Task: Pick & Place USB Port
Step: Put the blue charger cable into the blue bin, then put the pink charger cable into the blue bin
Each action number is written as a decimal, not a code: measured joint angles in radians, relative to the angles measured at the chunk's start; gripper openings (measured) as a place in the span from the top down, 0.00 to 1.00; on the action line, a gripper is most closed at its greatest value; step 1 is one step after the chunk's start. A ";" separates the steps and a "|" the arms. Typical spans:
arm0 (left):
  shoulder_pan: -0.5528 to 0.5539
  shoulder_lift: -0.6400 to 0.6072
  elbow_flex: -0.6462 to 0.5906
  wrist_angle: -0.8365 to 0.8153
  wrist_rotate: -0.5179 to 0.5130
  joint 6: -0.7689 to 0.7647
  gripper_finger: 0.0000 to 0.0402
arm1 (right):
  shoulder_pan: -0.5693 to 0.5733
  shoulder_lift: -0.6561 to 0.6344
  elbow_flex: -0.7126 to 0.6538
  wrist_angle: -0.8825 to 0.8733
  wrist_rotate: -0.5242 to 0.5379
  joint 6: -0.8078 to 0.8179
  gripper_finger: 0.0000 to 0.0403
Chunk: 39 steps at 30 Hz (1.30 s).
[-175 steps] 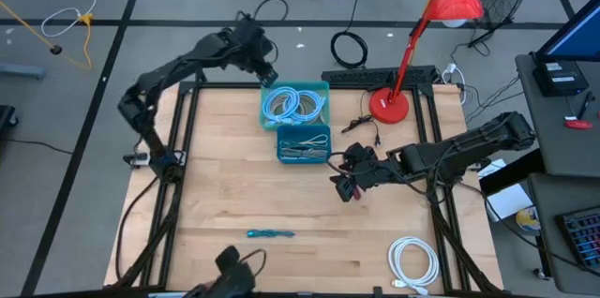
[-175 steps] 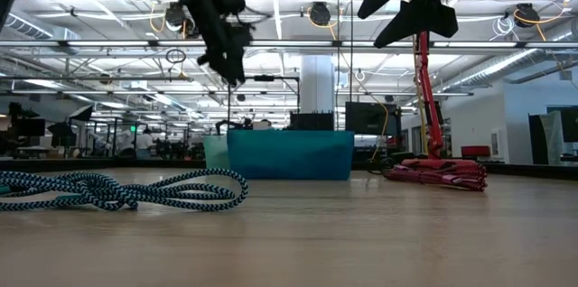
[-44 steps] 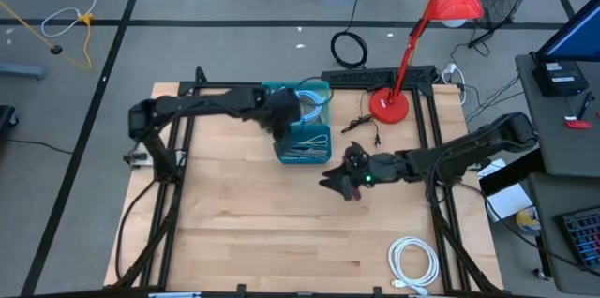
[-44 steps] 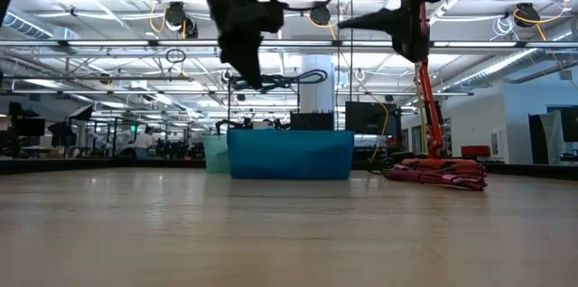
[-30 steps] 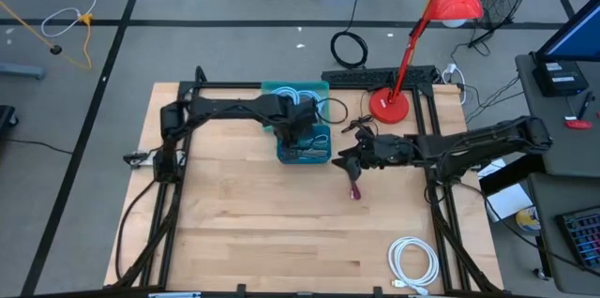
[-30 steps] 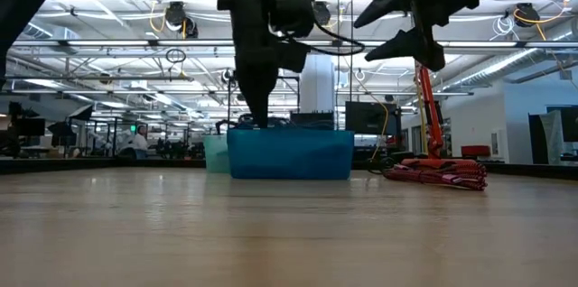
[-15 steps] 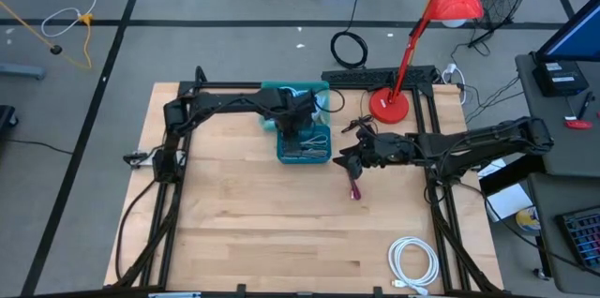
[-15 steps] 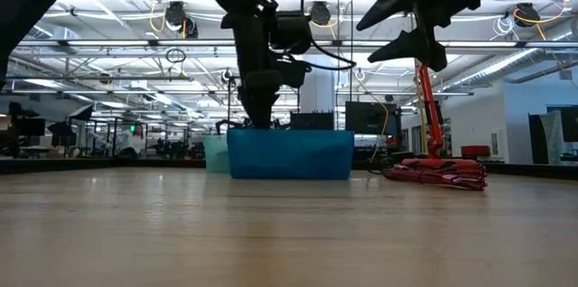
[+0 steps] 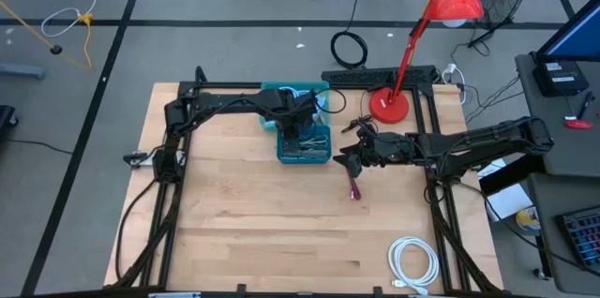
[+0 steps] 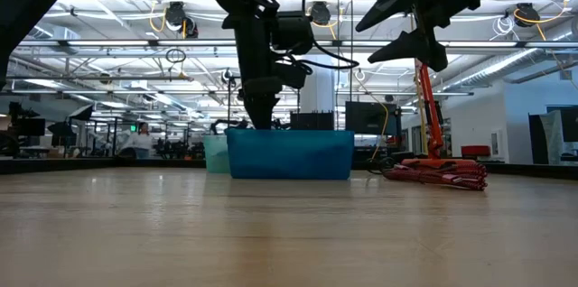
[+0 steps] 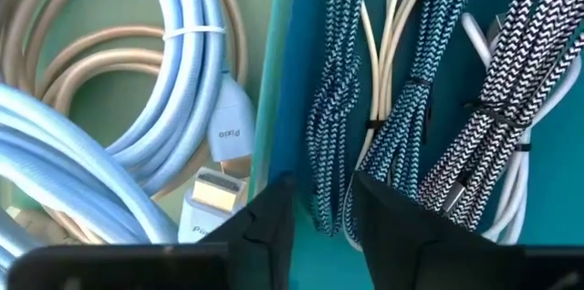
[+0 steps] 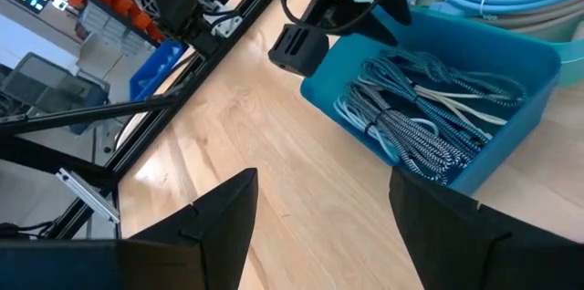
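Teal bin (image 9: 305, 145) sits far-centre on the wood table (image 9: 244, 232); from high view you see left gripper (image 9: 298, 129) over it, tips hidden by its own wrist. Right gripper (image 9: 349, 157) hovers just right of the bin.

Low view: bin wall (image 10: 289, 154) hides contents.

Left wrist: fingers (image 11: 269, 222) slightly apart, clamped on nothing, braided USB cables (image 11: 411, 117) lying tied in bundles just beyond; pale blue cable (image 11: 137, 135) in next bin.

Right wrist: fingers (image 12: 224, 217) wide apart, empty.
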 joint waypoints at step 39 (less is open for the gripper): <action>-0.535 -0.534 0.000 -0.199 -0.281 -0.426 0.60 | 0.119 0.231 -0.019 -0.370 -0.128 0.643 0.41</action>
